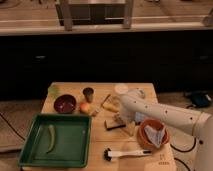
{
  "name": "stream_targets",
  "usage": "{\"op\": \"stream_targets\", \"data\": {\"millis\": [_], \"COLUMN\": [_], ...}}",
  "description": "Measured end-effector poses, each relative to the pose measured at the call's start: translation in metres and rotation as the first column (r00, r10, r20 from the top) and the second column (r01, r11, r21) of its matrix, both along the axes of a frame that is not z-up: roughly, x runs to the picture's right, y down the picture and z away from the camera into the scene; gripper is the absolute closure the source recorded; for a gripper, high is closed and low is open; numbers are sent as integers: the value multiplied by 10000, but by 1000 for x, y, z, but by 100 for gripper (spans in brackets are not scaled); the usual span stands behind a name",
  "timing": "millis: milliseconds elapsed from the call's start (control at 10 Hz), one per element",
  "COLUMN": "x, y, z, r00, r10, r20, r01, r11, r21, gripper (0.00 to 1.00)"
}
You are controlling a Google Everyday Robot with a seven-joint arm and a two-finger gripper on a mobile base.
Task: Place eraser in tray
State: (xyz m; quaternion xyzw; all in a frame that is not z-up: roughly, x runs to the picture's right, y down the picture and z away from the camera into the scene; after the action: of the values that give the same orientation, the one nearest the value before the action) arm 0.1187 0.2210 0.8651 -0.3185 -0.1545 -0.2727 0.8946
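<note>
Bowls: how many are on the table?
2. A dark red bowl behind the green tray, and an orange bowl on the right, near the gripper, which is by the eraser.
</note>
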Motion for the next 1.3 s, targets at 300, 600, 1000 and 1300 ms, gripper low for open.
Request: {"op": "stream_targets", "data": {"millis": [300, 600, 1000, 1300], "x": [2, 3, 4, 5], "y": [-1, -1, -1, -2], "z": [2, 3, 5, 4], "r00": [9996, 9983, 9968, 9968], "r10": [-216, -435, -604, -604], "r20": [188, 386, 533, 523], "r01": [215, 432, 599, 599], "r11": [9998, 9990, 9981, 9982], "r21": [42, 81, 110, 100], "gripper": [20, 20, 20, 20]}}
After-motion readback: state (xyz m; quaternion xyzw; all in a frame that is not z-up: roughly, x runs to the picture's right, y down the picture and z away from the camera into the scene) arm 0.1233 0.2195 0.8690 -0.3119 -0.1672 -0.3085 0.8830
